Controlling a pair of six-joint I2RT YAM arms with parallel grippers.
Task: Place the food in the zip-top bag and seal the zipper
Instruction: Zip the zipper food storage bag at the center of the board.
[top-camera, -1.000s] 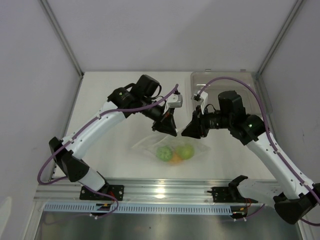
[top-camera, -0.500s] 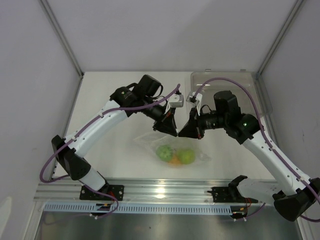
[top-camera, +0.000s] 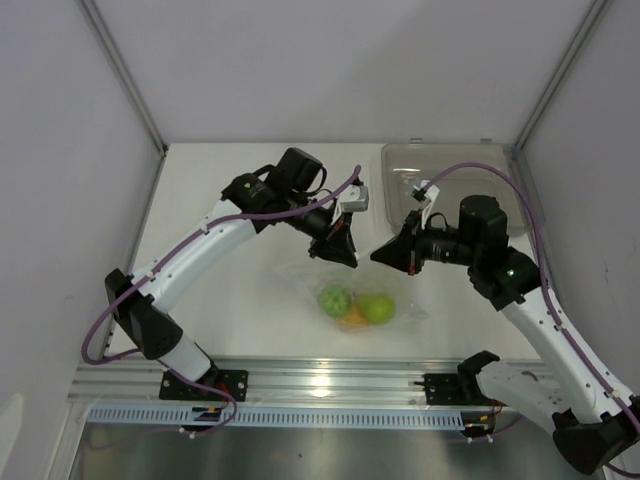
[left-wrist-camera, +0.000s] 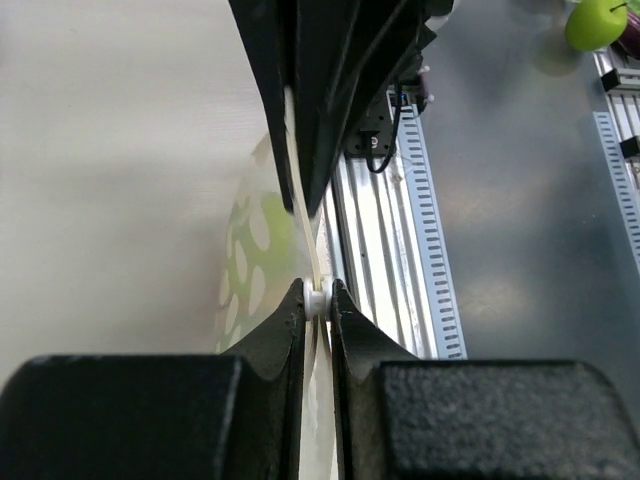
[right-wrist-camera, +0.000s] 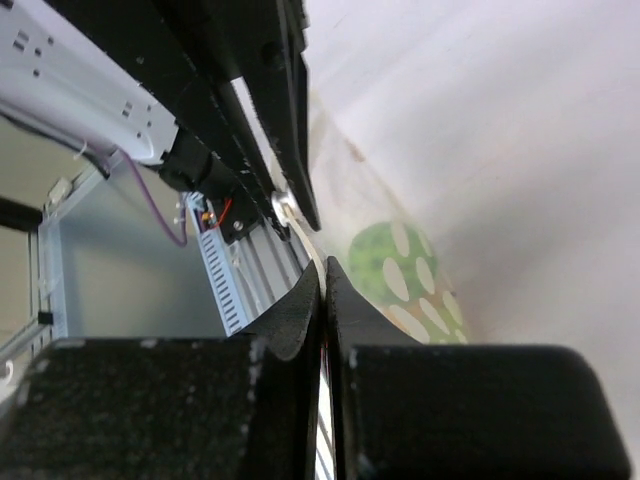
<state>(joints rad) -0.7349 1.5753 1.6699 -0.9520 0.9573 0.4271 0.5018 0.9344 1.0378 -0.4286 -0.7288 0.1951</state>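
All three pieces of food sat inside the zip-top bag (left-wrist-camera: 245, 250), which hung from the grippers just ahead of the arm bases. The two lime-green fruits (top-camera: 334, 299) had the orange one (top-camera: 353, 317) tucked between them at the near side. What was left, as I read it, was the sealing.

The left end effector (top-camera: 343, 255) was clamped shut on the zipper (left-wrist-camera: 310, 255) at the bag's mouth, probably to anchor that edge and keep it taut. The right end effector (top-camera: 383, 256) was also pinched closed on the same strip, a little farther along. Squeezing it there would press the two halves together.

A second earlier the right jaws had stood partly open near the mouth. Half a second earlier they were nearly closed and tight beside the left fingers. By this moment they had drawn away to the right along the edge, while the left barely moved. The fruit had also shifted slightly in the bag.
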